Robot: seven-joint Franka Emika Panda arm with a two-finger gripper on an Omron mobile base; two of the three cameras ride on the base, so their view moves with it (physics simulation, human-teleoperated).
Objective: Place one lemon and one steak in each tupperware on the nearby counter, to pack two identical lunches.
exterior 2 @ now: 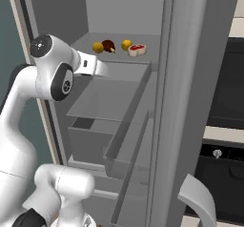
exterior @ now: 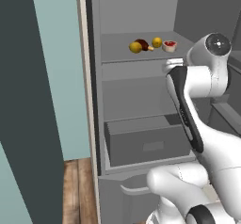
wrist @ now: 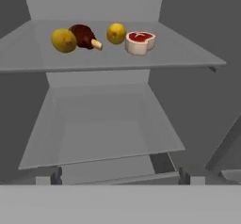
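An open fridge fills the frame as the white arm reaches toward its upper shelf (wrist: 42,60), where all four lunch items wait in a row across the top of the hand view. From left: one lemon (wrist: 63,40), the darker brown-red steak (wrist: 83,35) just beside it, a second lemon (wrist: 116,33) at centre, and the brighter red steak (wrist: 140,43) with its pale fat rim at right, close against that lemon. In the left base view the same cluster sits at upper centre, with the arm's wrist below and to its right.

The gripper (wrist: 122,180) has its jaws spread wide and holds nothing; its two finger tips stand far apart at the bottom of the hand view, well short of the food and lower than the shelf.

The step in hand looks like the approach for a first pick. Doing it well likely means rising to shelf height, choosing an end item such as the left lemon, and straddling it squarely without nudging its neighbour. The tupperware and counter lie outside these frames.
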